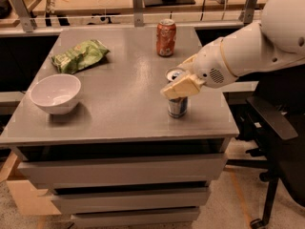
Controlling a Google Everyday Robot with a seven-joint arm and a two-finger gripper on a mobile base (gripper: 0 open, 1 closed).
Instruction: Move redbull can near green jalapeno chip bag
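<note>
1 redbull can (177,108) is found near the front right corner of the table (124,97), with the gripper (183,86) at it; its hold cannot be told. If nudged, it could be tipped, far from the green jalapeno chip bag (78,56).

Gripper (178,87) closing on redbull can (177,108), hides can mid.

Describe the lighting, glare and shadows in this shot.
Camera view: warm, fairly dim light overall; a pale sheen streaks the table below the orange can; the white bowl throws a soft shadow under its right side; the gripper, near the table's right edge, covers the redbull can at its upper half.
</note>
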